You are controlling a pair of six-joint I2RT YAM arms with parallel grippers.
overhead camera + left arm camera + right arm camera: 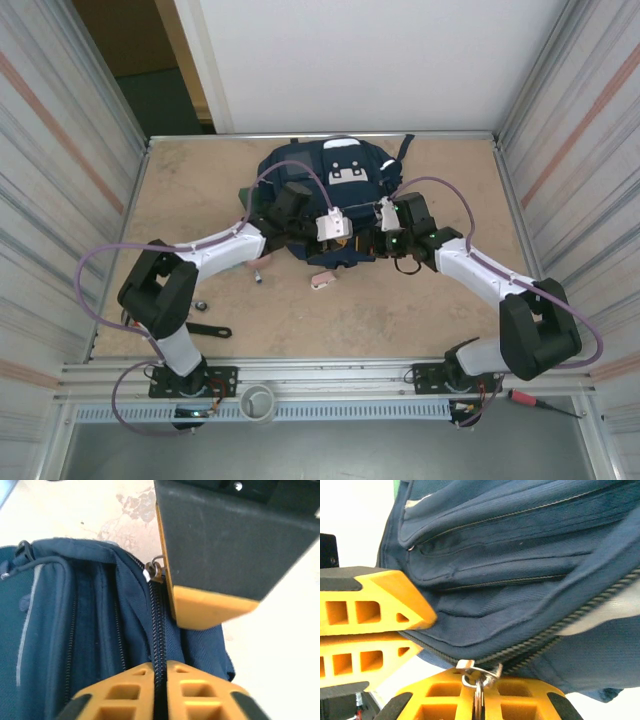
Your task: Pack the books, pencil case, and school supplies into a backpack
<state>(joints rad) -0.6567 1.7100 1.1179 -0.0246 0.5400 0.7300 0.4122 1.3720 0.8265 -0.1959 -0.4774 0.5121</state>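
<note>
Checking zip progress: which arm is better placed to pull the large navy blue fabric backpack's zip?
Right: the right end effector grips the metal zip pull; the left end effector clamps the zip seam.

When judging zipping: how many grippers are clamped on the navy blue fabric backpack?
2. The left gripper pinches the backpack at its zipper; the right gripper holds the metal zip pull.

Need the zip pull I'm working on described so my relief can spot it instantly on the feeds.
Find the navy backpack on the far half of the table and go to its near edge. There the right gripper pinches a small silver zip pull with a ring. It rides the chunky-toothed main zip, not the finer pocket zips beside it.
</note>
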